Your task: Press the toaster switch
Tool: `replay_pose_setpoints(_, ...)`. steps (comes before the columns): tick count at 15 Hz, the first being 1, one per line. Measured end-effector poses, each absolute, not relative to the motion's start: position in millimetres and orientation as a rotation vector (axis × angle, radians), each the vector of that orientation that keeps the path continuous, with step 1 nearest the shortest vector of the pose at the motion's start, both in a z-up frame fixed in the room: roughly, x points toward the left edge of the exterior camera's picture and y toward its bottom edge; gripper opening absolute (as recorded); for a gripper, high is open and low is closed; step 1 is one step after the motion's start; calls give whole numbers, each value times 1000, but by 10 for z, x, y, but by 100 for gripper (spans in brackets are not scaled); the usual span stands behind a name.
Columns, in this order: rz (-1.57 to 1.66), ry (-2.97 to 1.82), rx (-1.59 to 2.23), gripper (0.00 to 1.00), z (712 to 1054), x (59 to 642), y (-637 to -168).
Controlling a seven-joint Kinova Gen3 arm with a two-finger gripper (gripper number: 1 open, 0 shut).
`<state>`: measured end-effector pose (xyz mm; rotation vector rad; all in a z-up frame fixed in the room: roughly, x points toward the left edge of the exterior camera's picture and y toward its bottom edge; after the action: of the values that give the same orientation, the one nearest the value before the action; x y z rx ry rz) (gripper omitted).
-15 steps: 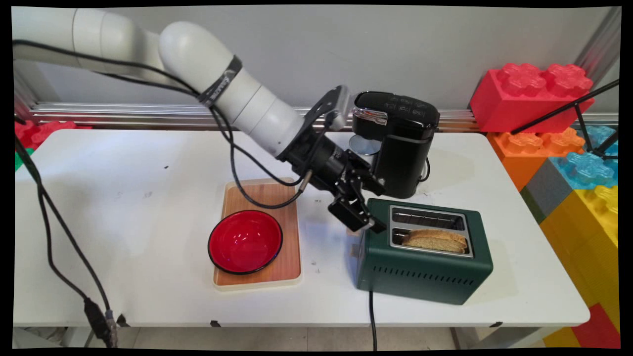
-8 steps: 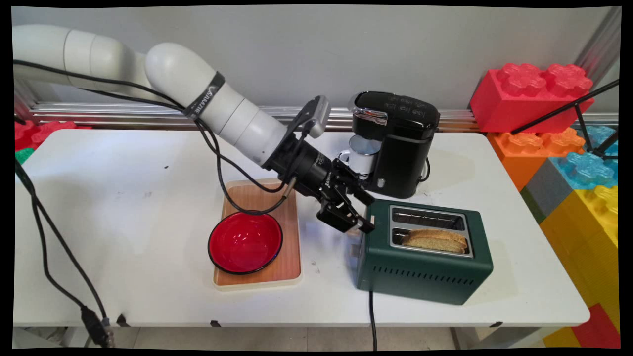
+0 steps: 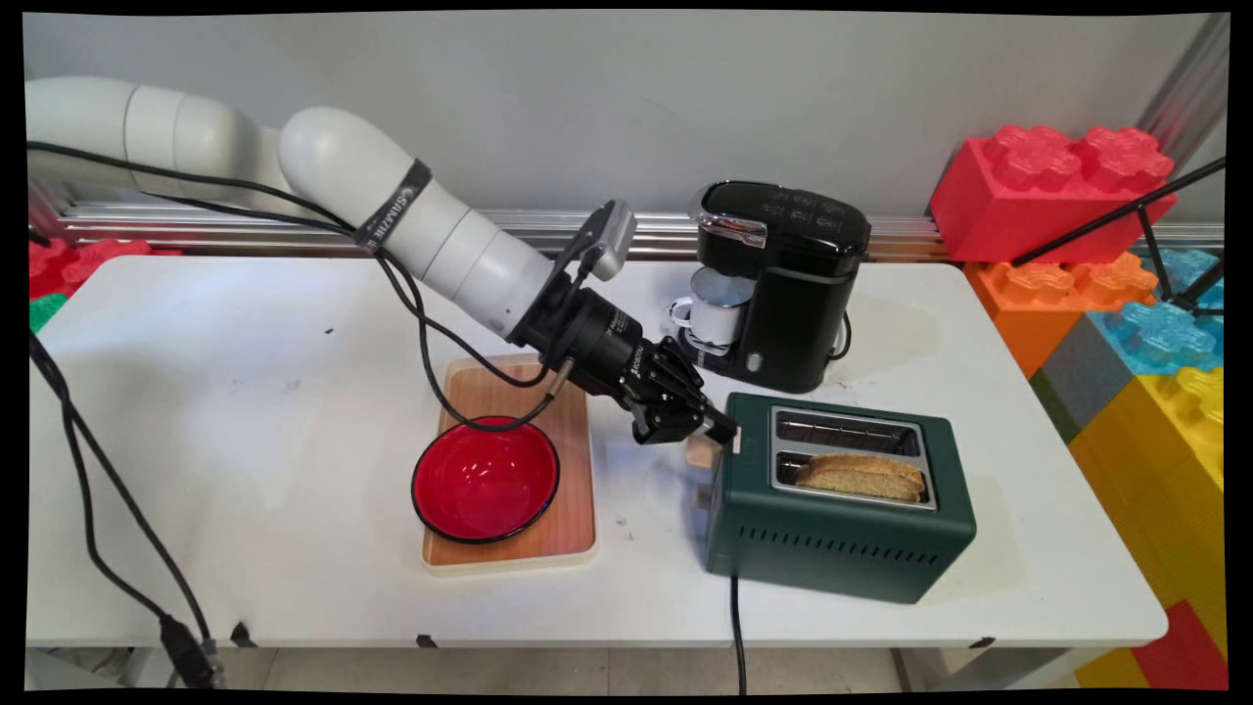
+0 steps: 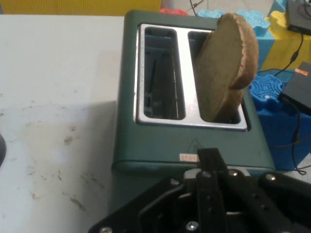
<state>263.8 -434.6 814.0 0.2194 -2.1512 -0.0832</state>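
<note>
A dark green two-slot metal toaster (image 3: pixel 840 509) stands on the white worktop (image 3: pixel 245 470) with a slice of browned toast (image 3: pixel 861 476) upright in its nearer slot, long axis along the slot; the farther slot is empty. A red bowl (image 3: pixel 486 479) sits on a wooden tray (image 3: pixel 573 509). A white enamel mug (image 3: pixel 718 305) stands under the black coffee machine (image 3: pixel 788 284). The black two-finger tool (image 3: pixel 707 436) has its fingers drawn narrow above the tan lever (image 3: pixel 700 452) on the toaster's left end, not yet touching it.

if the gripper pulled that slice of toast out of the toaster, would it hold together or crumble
The toast looks browned and dry, so probably stiff and light, though apt to crumble if squeezed hard. It stands tilted in the toaster slot, so it would likely lift freely.
</note>
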Motion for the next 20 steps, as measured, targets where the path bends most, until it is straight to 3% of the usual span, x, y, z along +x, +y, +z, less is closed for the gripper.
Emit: replay_pose_setpoints(20, -94, -2150, 277, 0, 7758, 2767, -4279)
